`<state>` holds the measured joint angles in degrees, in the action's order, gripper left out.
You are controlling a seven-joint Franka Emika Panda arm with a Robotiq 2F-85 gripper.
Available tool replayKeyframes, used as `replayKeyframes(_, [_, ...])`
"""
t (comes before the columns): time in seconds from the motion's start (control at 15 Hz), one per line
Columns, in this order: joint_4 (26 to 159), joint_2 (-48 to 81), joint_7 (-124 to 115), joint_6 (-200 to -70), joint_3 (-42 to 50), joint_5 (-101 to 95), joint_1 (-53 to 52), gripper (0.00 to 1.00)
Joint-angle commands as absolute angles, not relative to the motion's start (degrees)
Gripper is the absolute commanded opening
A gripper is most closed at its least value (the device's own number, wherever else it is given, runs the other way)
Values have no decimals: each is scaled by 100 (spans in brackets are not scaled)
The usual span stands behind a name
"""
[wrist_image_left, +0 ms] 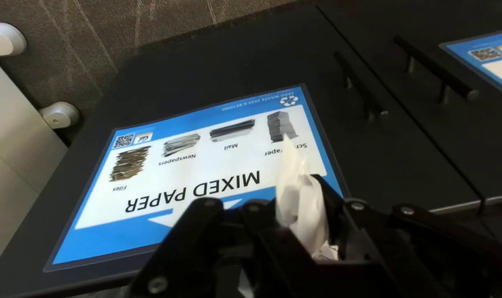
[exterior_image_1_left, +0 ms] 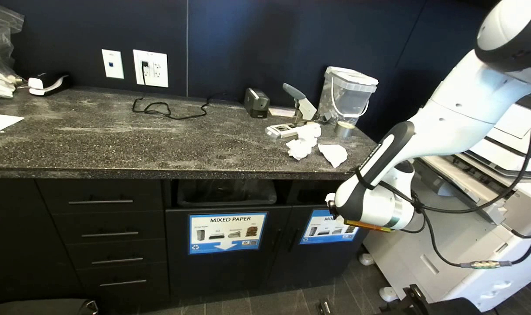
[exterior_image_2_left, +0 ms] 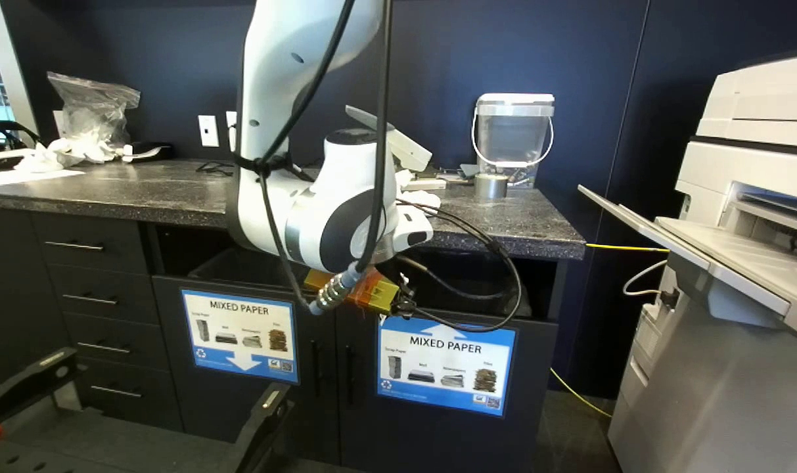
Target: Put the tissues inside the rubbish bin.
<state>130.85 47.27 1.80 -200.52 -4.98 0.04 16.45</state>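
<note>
Tissue (wrist_image_left: 302, 207) between fingers (wrist_image_left: 332, 203), outside the rubbish bin (exterior_image_1_left: 226, 202)

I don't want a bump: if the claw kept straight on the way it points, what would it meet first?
Likely the black cabinet door, around its MIXED PAPER sign, with the tissue in the claw touching first. Depth is unclear, so the exact spot is uncertain.

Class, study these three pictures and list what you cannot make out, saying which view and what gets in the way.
Lower part of the held tissue: hidden by the gripper in the wrist view.
Bottom of the bin: behind the cabinet door in an exterior view.
Right part of the printer: cut off by the right edge in both exterior views.
Finest print on the sign: too small in an exterior view.
</note>
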Motion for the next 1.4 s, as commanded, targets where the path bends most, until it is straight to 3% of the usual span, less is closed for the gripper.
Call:
replayKeyframes(0.0, [12313, 5318, -205, -20401, -426, 2, 1571, 6])
replayKeyframes(1.13, [10547, 6409, -291, -20623, -535, -316, 1759, 5])
replayKeyframes(1.2, [10518, 6411, -308, -20545, -602, -381, 1840, 23])
replayKeyframes(1.33, [10444, 6486, -314, -20594, -575, -360, 1786, 41])
